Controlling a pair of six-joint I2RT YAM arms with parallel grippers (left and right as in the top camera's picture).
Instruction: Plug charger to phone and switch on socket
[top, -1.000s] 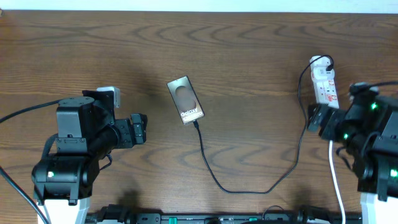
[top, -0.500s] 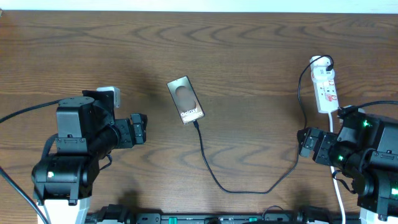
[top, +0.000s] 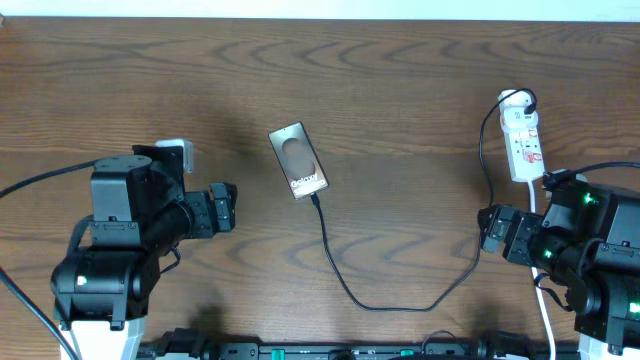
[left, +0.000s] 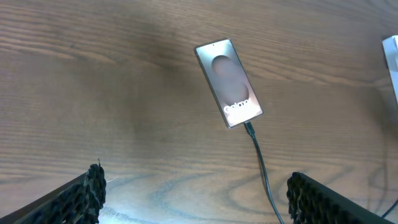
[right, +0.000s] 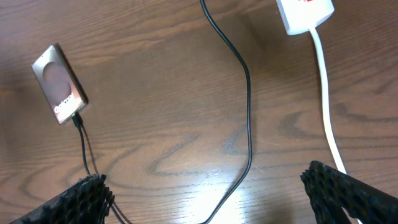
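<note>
Meeting the phone's (left: 228, 82) lower end, the charger (right: 249, 124) loops toward the socket (top: 523, 142).

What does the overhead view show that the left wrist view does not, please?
Only overhead: the whole socket and the charger looping to its far end. Only left wrist: the textured pads of the open left gripper. Both: the phone with the charger's connector at its end, on the wooden table.
</note>
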